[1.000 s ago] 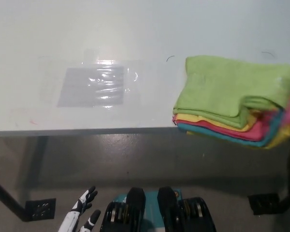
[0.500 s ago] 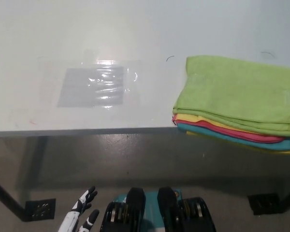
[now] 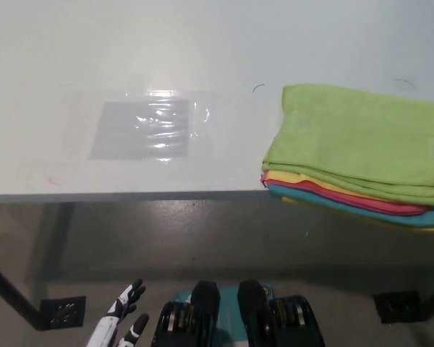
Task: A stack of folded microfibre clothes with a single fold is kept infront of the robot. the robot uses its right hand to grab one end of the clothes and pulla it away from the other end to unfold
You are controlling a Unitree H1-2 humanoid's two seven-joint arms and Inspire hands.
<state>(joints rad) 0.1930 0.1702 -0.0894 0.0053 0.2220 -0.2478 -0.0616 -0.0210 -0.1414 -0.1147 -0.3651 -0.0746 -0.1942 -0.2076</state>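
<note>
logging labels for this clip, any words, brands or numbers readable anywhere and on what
None can be read.
The clear plastic sheet on the white table shows only glare, no print.
The green cloth atop the stack of cloths has no visible tag or label.
The white left hand low at picture left carries no marking that can be made out.
</note>
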